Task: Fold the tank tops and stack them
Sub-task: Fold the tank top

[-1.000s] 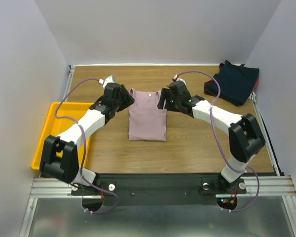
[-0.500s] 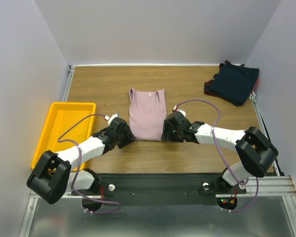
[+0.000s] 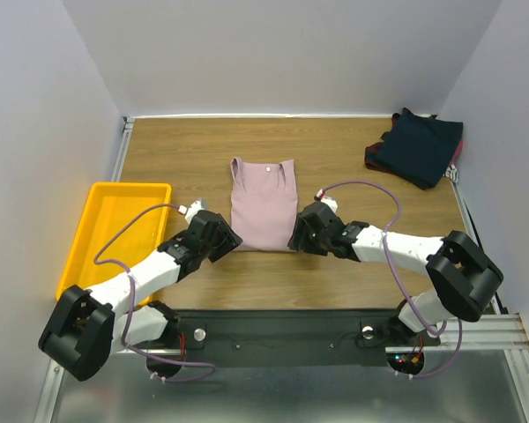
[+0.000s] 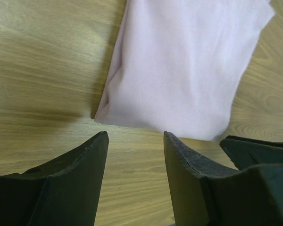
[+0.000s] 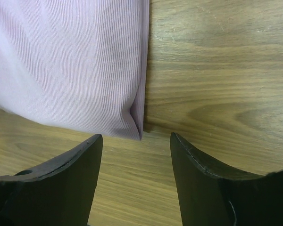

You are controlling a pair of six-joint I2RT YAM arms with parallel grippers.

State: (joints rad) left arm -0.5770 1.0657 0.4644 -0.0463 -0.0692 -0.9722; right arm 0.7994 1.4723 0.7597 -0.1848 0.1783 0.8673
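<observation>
Pink tank top (image 3: 264, 207): lying long axis near-to-far on tabletop (image 3: 185, 150), near corners sitting just beyond left pincer (image 3: 230, 238) and right pincer (image 3: 295, 239), both gaping wide and holding nothing.

White arm links (image 3: 134, 278), black joints (image 3: 463, 275) (purple cables (image 3: 363, 183) attached).

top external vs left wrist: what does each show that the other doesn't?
Top external only: yellow tray, navy tank tops heaped far right, the neckline of the pink tank top. Left wrist only: left gripper open and empty, folded layers at the top's near left corner. Both: pink tank top folded on the table, left gripper just short of its hem.
</observation>
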